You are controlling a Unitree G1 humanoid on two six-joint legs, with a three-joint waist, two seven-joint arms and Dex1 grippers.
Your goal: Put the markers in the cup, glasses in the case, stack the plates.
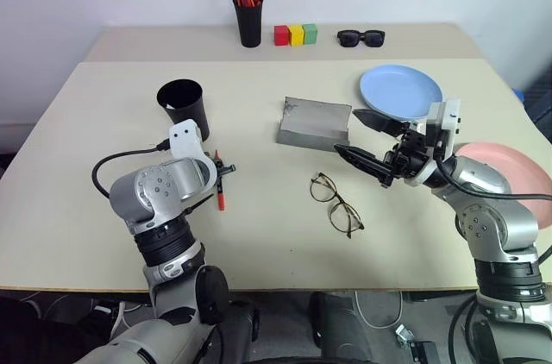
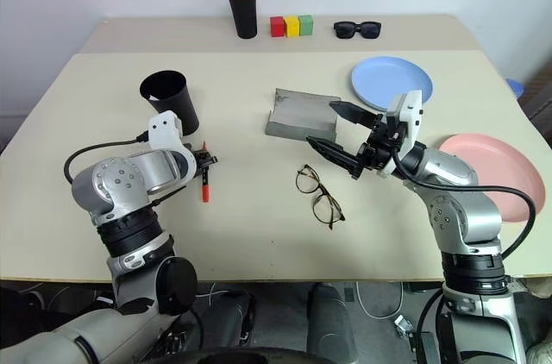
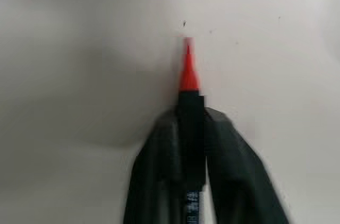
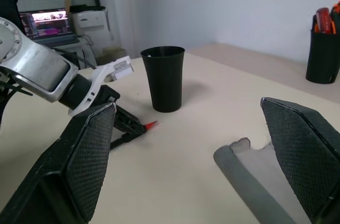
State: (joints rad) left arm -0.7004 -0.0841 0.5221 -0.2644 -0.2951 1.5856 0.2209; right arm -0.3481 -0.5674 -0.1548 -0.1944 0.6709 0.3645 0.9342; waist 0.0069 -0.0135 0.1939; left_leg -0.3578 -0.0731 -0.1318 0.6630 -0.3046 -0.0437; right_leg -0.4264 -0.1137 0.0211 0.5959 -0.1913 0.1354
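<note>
Marker step: left claw (image 3: pixel 192 144) clamping red-tipped marker (image 1: pixel 220 196) on surface (image 1: pixel 259 235); right claw (image 1: pixel 369 141) gaping, empty; next lifting toward cup (image 1: pixel 183 107) at 12 o'clock

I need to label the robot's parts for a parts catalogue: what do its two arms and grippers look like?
Both arms are silver-grey metal with rounded joint housings and black ribbed collars. A black cable loops beside each. The left gripper and right gripper each have a white bracket at the wrist and two black, tapering jaws; the jaws' inner faces are finely textured.
</note>
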